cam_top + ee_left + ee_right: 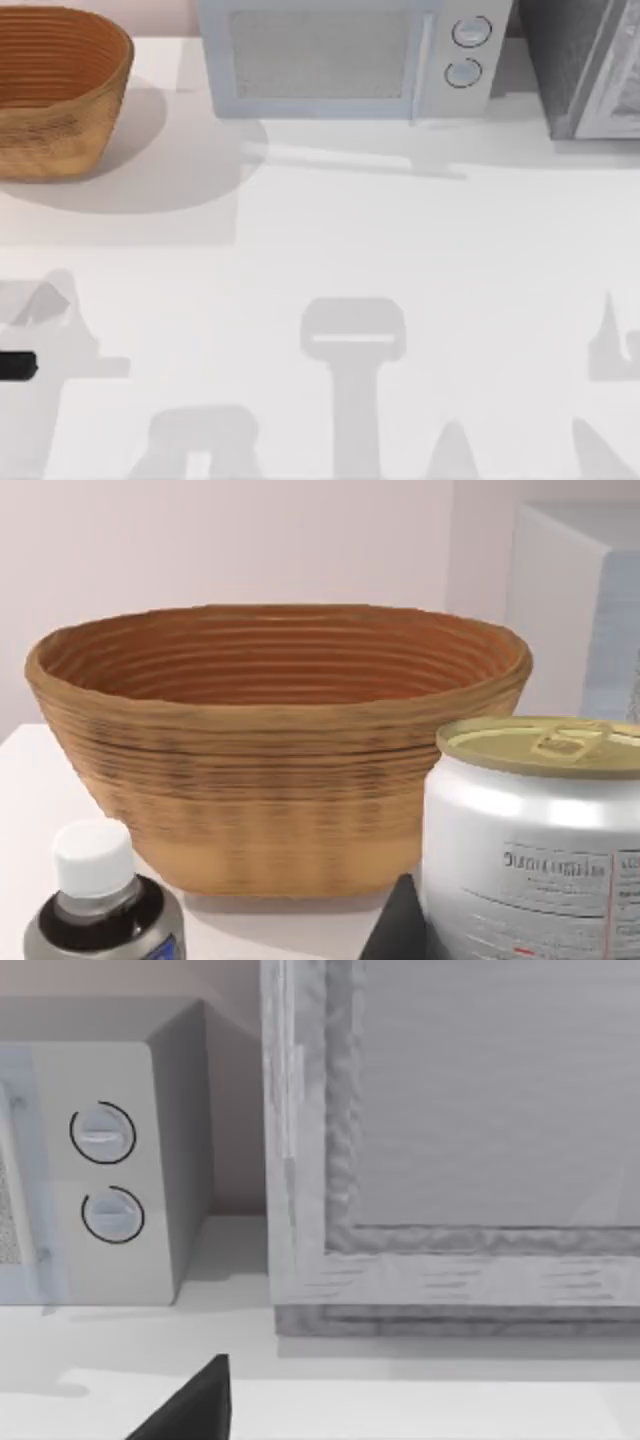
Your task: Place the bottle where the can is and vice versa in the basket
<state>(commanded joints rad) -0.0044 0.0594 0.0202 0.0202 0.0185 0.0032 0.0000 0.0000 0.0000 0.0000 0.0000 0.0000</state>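
The basket (pixel 55 90) stands at the far left of the table (pixel 400 260) in the top view, its left side cut off by the frame edge, and it looks empty: the left wrist view shows only bare ribbed walls inside it (pixel 280 750). In that same view the can (pixel 540 830), silver with a gold pull-tab lid, is upright in the foreground, and the bottle (pixel 100 900), dark with a white cap, stands upright too, apart from the can; the bottle is on the table, and both are on the near side of the basket, neither inside it. The move to come turns on this: both things lie between the left wrist camera and the basket, so the left arm is by my judgement the nearer one, and each thing's long axis is vertical, which suits a grasp from the side. A dark wedge just beside the can's base is probably a tip of the left gripper (pixel 395 930), but whether its fingers are spread or pressed together I cannot tell. The right gripper (pixel 195 1405) shows as a dark tip facing the microwave (pixel 350 55) and a grey cabinet (pixel 590 65) on the right, well apart from the basket; its state too I cannot tell. Both the bottle's and the can's lower parts are cut off.
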